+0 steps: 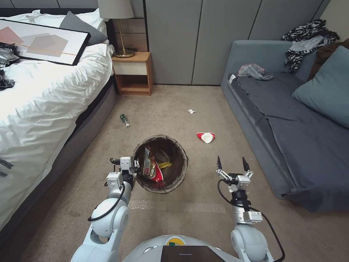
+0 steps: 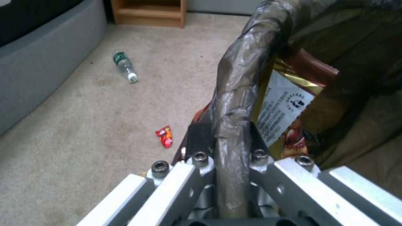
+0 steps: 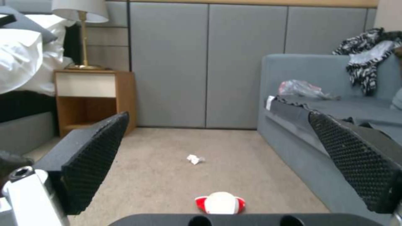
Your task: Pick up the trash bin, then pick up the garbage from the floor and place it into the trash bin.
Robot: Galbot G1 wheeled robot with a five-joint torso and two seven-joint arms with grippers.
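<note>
The trash bin, round and lined with a dark bag, is in front of me at centre. My left gripper is shut on its bag-covered rim. Snack wrappers lie inside the bin, one with a gold edge. My right gripper hovers open to the bin's right with nothing between its pads. Garbage lies on the carpet: a red-and-white paper cup ahead of the right gripper, crumpled white paper farther off, a green bottle by the bed, and a small red wrapper beside the bin.
A bed with a framed picture runs along the left. A wooden nightstand with a lamp stands at the back. A grey sofa with clothes and a plastic bag lines the right. Open carpet lies between them.
</note>
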